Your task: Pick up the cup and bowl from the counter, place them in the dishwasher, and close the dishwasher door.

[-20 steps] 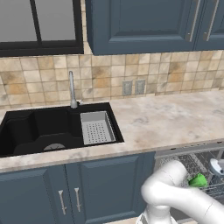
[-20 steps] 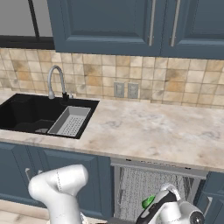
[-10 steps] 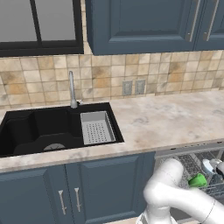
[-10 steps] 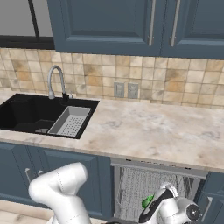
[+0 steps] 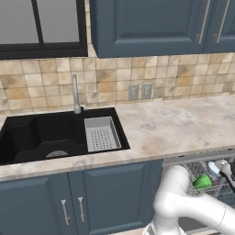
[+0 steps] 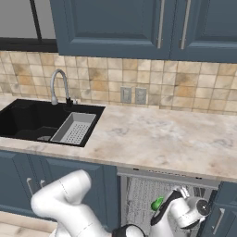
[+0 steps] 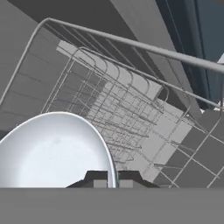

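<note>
in the left base view the bowl (image 5: 214, 168) sits at the tool (image 5: 223, 170) over the open dishwasher (image 5: 206, 183), with the cup (image 5: 202, 181) racked just below and beside it. in the hand view the tool (image 7: 112, 180) pinches the bowl's (image 7: 50, 151) rim above the wire rack (image 7: 131, 118); lower the bowl level onto open rack wire away from the cup, then release.

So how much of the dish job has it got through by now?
The green cup already sits in the dishwasher's rack, and nothing is left on the counter. The hand is down over the rack, its fingertips pinching the rim of the pale bowl, so the bowl is being placed. Left: let go of the bowl, pull the arm out, and shut the dishwasher door, which looks open.
</note>
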